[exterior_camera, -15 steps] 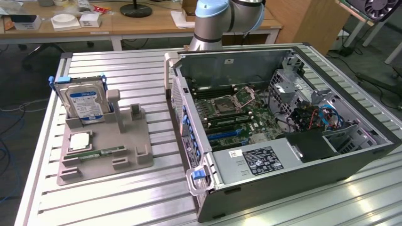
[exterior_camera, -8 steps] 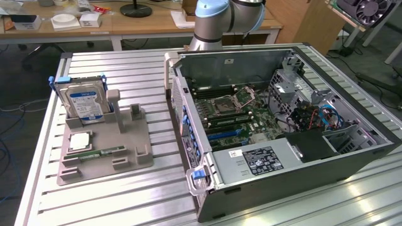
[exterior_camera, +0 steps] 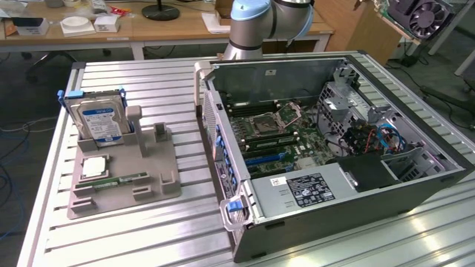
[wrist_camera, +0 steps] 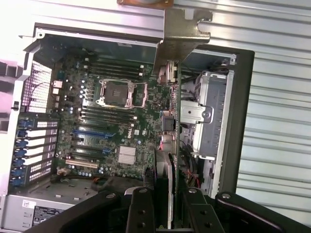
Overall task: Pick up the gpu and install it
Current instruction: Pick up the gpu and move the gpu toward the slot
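The gpu runs edge-on up the middle of the wrist view, its metal bracket at the far end. My gripper is shut on its near end, with black fingers on either side of it. It hangs above the open computer case, to the right of the motherboard's blue expansion slot in the wrist view. In the exterior view the gpu shows its black shroud and round fan high at the exterior view's right, above and behind the case.
A grey holder tray at the exterior view's left carries a silver hard drive, a processor and a RAM stick. Inside the case lie a drive cage, cables and a power supply. The arm's base stands behind it.
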You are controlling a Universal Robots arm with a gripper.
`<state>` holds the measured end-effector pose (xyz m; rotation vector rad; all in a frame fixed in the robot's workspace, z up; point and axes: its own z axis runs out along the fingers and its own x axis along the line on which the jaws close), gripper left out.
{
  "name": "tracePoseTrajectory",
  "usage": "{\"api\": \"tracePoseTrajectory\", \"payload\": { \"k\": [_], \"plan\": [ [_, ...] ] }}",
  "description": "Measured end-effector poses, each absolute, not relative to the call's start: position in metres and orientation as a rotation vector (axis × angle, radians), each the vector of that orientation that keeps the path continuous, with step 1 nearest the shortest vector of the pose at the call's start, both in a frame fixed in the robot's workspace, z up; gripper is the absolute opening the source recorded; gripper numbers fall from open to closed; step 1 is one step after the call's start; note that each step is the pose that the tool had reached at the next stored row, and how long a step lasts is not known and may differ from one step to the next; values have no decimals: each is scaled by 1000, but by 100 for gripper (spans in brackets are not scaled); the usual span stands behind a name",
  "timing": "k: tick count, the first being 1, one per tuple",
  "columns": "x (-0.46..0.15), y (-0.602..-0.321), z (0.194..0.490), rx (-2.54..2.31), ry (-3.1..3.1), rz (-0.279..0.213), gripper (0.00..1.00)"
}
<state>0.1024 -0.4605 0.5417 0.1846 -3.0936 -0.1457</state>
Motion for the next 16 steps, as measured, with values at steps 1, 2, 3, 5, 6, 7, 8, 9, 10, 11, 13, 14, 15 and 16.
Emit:
{"api": "tracePoseTrajectory", "payload": {
  "k": [1,2,3,5,6,7,8,9,10,11,13,14,15,16],
  "plan": [
    [101,-461,540,186,-3093,-146,27],
    [99,-461,539,188,-3092,-145,27],
    [98,-461,538,190,-3092,-145,27],
    [95,-461,535,195,-3091,-145,27],
    [93,-461,533,197,-3090,-145,27],
    [91,-461,532,199,-3090,-145,27],
    [89,-461,530,201,-3090,-145,27],
    [87,-461,529,203,-3089,-145,27],
    [85,-461,527,205,-3089,-145,27],
    [83,-461,526,207,-3089,-145,27],
    [80,-461,523,211,-3088,-145,27],
    [78,-461,522,214,-3088,-145,27],
    [76,-461,520,216,-3087,-145,27],
    [75,-461,519,218,-3087,-145,27]
  ]
}}
